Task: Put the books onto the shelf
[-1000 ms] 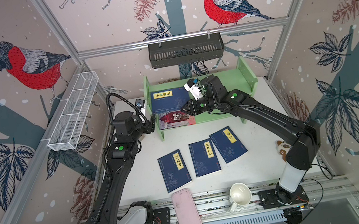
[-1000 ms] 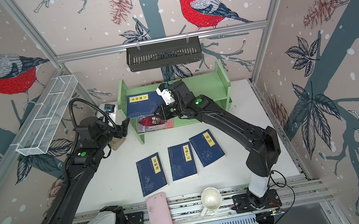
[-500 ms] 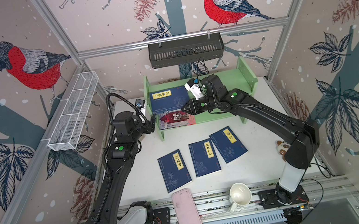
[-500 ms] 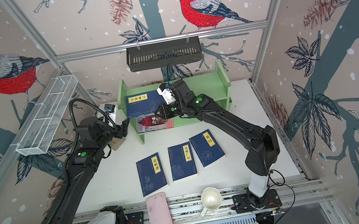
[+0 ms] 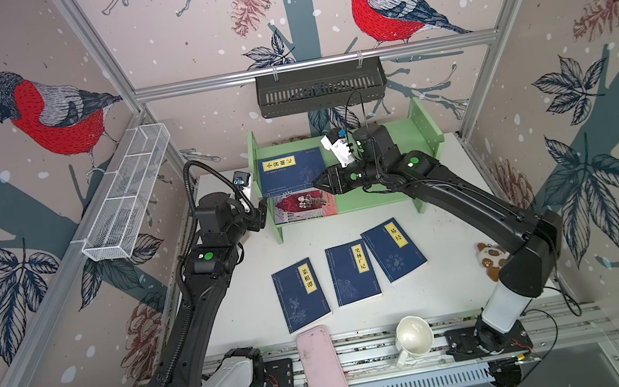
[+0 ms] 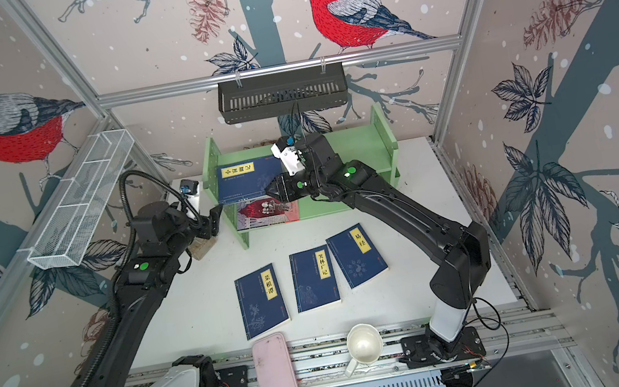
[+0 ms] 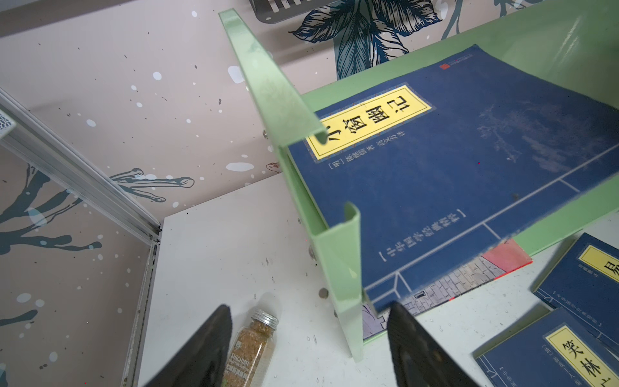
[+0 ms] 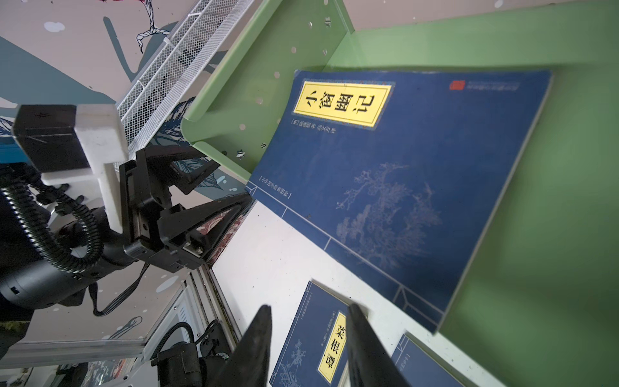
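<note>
Hardly anything has moved in the last second: both arms stay at the shelf, and the navy book on its upper tier lies where it did.

A light green two-tier shelf (image 5: 376,200) (image 6: 359,144) stands along the back edge of a white tabletop (image 5: 247,263). The navy book (image 5: 291,170) (image 6: 244,179), with a yellow title label, lies flat at the left end of the upper tier and juts out past the tier's front edge. Below it, on the lower tier, lies a red-and-grey book (image 5: 303,206) (image 6: 267,214).

The right gripper (image 5: 319,184) (image 8: 308,311) reaches in from the right, with its tips at the navy book's front right corner. Its fingers are slightly apart and hold nothing. Whether they touch the book I cannot tell.

The left gripper (image 5: 262,212) (image 7: 310,311) sits at the front edge of the shelf's left side panel. Its fingers are spread wide, one on each side of that panel, and whether they press on it I cannot tell. A spice jar (image 7: 254,348) lies on the tabletop just beside it.

Three more navy books (image 5: 300,295) (image 5: 352,274) (image 5: 392,248) lie face up in a row across the middle of the tabletop. A pink case (image 5: 323,373) and a white cup (image 5: 415,338) rest at the front edge.
</note>
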Tool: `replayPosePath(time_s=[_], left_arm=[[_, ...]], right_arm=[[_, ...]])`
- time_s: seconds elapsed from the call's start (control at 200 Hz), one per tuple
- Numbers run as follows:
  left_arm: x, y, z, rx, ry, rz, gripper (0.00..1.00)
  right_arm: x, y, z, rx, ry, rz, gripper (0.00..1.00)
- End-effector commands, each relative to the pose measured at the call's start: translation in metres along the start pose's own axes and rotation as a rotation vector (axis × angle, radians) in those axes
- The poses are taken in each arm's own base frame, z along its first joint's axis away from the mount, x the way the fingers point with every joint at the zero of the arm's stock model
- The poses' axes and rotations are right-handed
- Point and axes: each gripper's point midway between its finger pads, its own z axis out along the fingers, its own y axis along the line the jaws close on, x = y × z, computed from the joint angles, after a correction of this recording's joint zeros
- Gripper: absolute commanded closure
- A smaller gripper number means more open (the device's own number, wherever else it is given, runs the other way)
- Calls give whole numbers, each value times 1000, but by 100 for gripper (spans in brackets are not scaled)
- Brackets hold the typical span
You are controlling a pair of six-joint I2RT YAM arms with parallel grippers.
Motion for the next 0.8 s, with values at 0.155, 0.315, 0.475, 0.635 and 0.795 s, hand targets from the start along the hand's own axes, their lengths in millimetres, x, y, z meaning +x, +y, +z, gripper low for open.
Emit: replayPosePath(time_s=[0.155,0.315,0.475,0.635,0.795], left_arm=[[-13,7,-1,-35,-54,1,29],[-12,7,0,-36,-50,4,32],[-13,9,-1,-47,-54,4,33],[-13,8,0,-42,-55,3,33],[-14,8,-1,-42,-57,5,34]], right_arm=[[-12,-8,-12,29,-57,8,60],[-16,-15,-16,47,-74,16,60],[-17,-21,-18,55,-82,27,59],[-18,-21,-17,52,-83,31,59],[-18,-22,-17,53,-85,32,59]])
